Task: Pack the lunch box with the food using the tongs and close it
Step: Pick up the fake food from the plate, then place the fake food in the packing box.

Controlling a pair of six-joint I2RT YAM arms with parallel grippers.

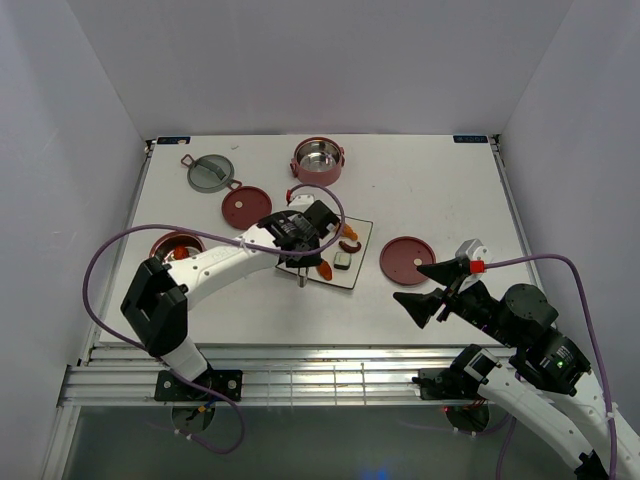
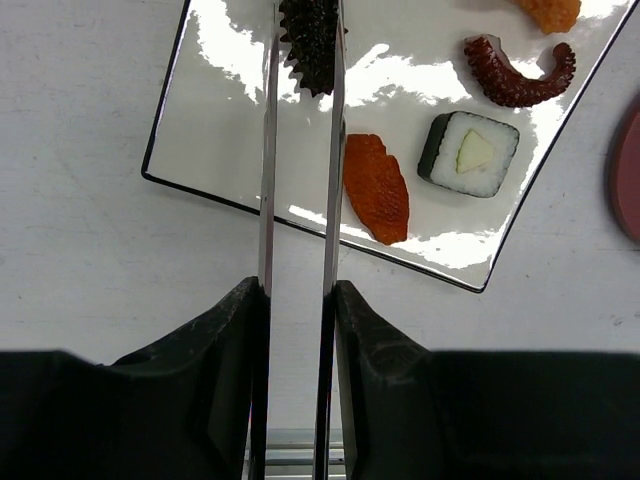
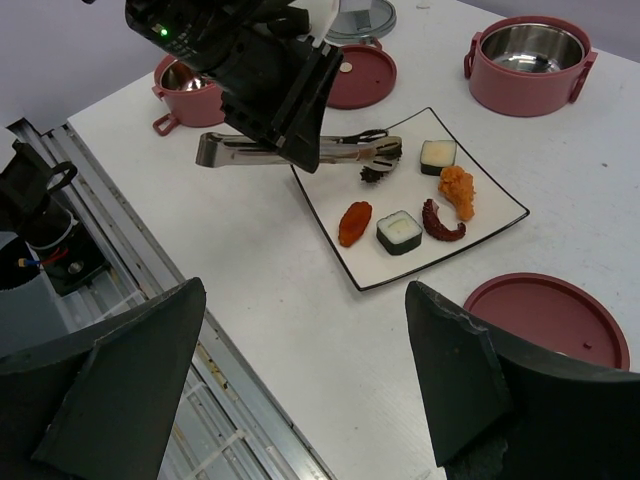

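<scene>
My left gripper (image 2: 297, 290) is shut on the silvery tongs (image 2: 268, 180), whose two arms reach out over the square plate (image 2: 215, 150). The tong tips sit on either side of a black spiky food piece (image 2: 310, 40) on the plate. Other food on the plate: an orange piece (image 2: 377, 188), a white sushi roll (image 2: 469, 153), a brown tentacle (image 2: 515, 80) and an orange fried bit (image 3: 457, 190). One lunch box bowl (image 1: 318, 160) stands open at the back, another (image 1: 178, 245) at the left. My right gripper (image 1: 430, 287) hangs open and holds nothing at the front right.
A grey-green top lid (image 1: 211, 172) and a red disc lid (image 1: 246, 207) lie at the back left. Another red lid (image 1: 407, 260) lies just right of the plate, near my right gripper. A metal rail (image 3: 150, 300) runs along the near table edge.
</scene>
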